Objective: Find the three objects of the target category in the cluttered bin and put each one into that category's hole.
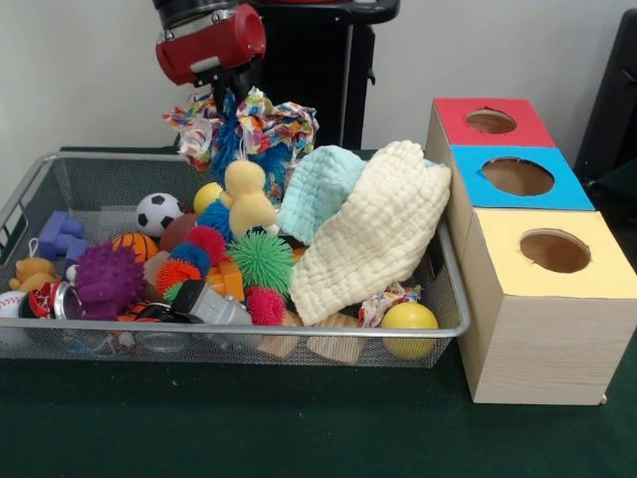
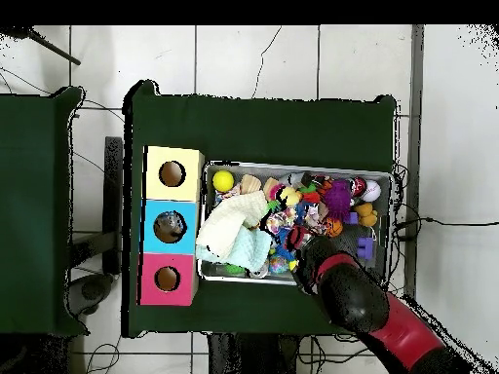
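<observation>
Worktop point(image 1: 299, 438): dark green cloth, carrying the bin and three wooden boxes.
Bin point(image 1: 249, 334): silver wire mesh basket, sitting left of the boxes in the front view, crowded with toys and cloths.
Boxes: red-topped point(image 1: 453, 124), blue-topped point(image 1: 572, 194) and yellow-topped point(image 1: 508, 269), each with one round hole, standing in a row just beside the bin.
Cream cloth point(image 1: 373, 234): lying over the bin's right end, overlapping a pale blue cloth point(image 1: 318, 189).
Rope toy point(image 1: 249, 129): multicoloured, hanging under the gripper above the bin's far side.
Gripper point(image 1: 221, 100): closed around the rope toy's top; fingers mostly hidden.
Yellow ball point(image 1: 409, 319): resting in the near right corner.
Writing: none readable.
</observation>
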